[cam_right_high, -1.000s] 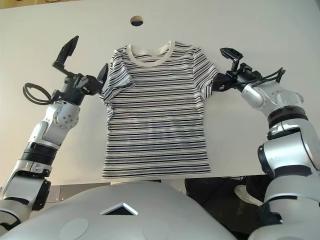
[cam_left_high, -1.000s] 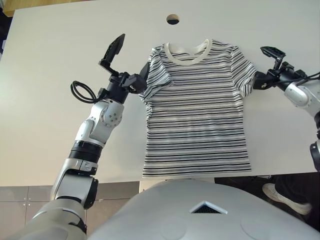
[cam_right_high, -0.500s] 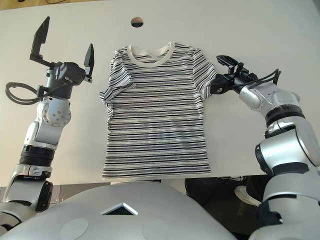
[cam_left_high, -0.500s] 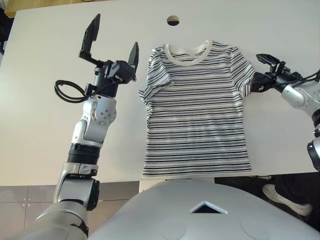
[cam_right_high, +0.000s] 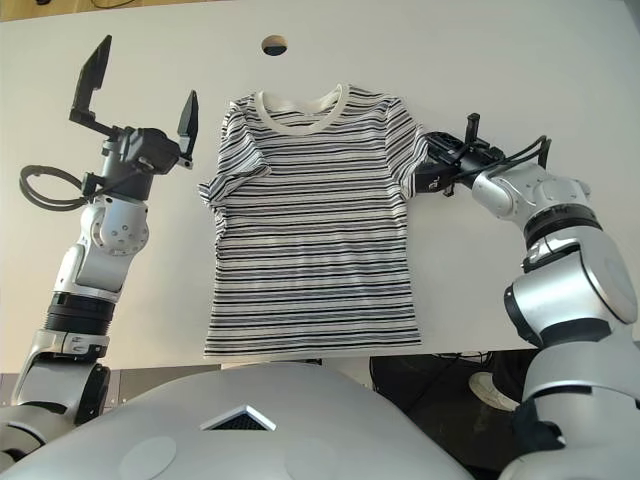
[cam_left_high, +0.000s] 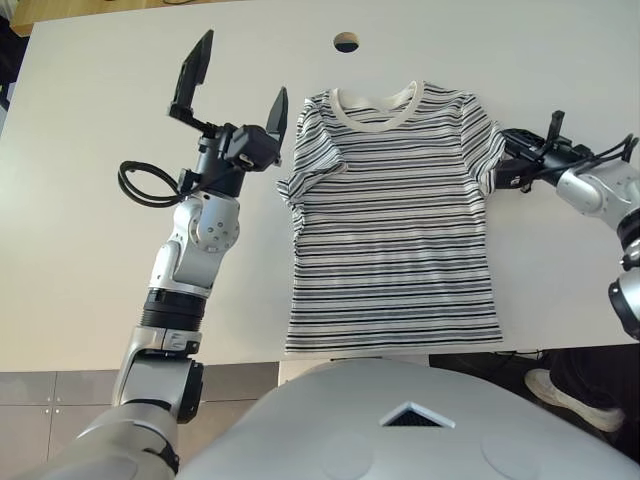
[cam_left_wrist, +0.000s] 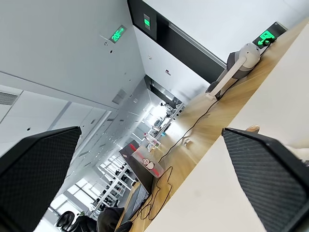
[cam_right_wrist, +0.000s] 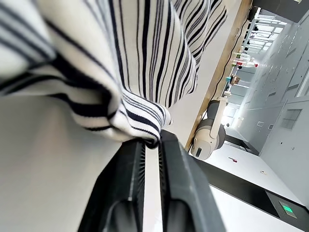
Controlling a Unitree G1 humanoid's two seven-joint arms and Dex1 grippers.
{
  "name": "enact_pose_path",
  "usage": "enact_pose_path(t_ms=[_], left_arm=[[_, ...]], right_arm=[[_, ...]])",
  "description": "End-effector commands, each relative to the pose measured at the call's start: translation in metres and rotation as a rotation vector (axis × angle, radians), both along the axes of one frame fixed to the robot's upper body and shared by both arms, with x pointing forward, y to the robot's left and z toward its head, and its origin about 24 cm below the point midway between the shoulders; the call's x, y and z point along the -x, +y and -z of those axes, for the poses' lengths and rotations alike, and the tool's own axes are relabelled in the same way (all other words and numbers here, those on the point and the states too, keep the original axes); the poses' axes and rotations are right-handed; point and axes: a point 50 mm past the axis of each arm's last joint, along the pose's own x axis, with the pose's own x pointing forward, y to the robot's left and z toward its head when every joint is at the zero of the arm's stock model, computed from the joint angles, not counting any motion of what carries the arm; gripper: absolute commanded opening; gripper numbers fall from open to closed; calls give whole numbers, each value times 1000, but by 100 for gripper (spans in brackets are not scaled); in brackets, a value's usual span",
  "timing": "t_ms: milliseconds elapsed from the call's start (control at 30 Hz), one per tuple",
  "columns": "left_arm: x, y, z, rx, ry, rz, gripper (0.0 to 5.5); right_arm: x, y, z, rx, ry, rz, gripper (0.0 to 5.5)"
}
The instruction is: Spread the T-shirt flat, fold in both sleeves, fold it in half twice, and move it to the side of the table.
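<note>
Now | T-shirt (cam_left_high: 395, 220) flat, collar far, hem near | left pincer (cam_left_high: 244, 68) agape | right pincer (cam_right_wrist: 150, 141) clamps sleeve (cam_left_high: 482, 140)

One T-shirt (cam_left_high: 392, 215) with two short sleeves (cam_left_high: 485, 140) lies on one white table (cam_left_high: 90, 220). The tabletop has one round hole (cam_left_high: 346, 40). There are two grippers, the left gripper (cam_left_high: 246, 62) and the right gripper (cam_right_wrist: 150, 142). Each has two black fingers (cam_left_high: 195, 70), four in all. One looped black cable (cam_left_high: 150, 185) hangs beside the left arm. In the left wrist view, the room behind holds three green lit signs (cam_left_wrist: 117, 34). One white jointed device (cam_left_wrist: 239, 60) stands on one wooden counter (cam_left_wrist: 212, 121).
</note>
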Motion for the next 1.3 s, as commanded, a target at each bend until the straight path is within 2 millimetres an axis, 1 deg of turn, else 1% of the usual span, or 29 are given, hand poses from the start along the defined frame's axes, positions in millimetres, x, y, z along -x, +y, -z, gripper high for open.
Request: enact_pose_path(t_ms=[33,133,167,200,333,400,533,600,667,867,1033,1167,1300], left_arm=[[2,-2,1,-12,13,8,550],[2,-2,0,-9,9,6,550],[2,-1,0,-7,5,2,550],[2,0,-1,-4,1,-4,550],[3,4,-2,18,-14,-34,550],[4,7,-1,20,-12,-42,550],[4,6,3,16,-2,-37,550],[6,4,7,7,10,-30,550],[6,2,9,3,15,-26,550],[4,-5,14,-26,32,-1,550],[0,-6,19,-36,42,-3,550],[-2,-5,21,-41,53,-4,550],[-1,3,17,-55,46,-11,550]], right_arm=[[24,1,32,52,150,-23,12],[24,1,30,36,134,-18,12],[22,1,28,-1,109,-6,12],[20,2,24,-50,79,11,12],[12,11,3,-372,-96,91,12],[10,15,-4,-443,-171,97,12],[10,14,-7,-490,-232,123,12],[9,20,-11,-508,-249,95,12],[9,30,-13,-520,-241,47,12],[14,64,-8,-484,-185,-104,12],[13,81,-7,-441,-159,-170,12],[13,85,-8,-429,-138,-189,78],[11,84,-19,-474,-180,-179,152]])
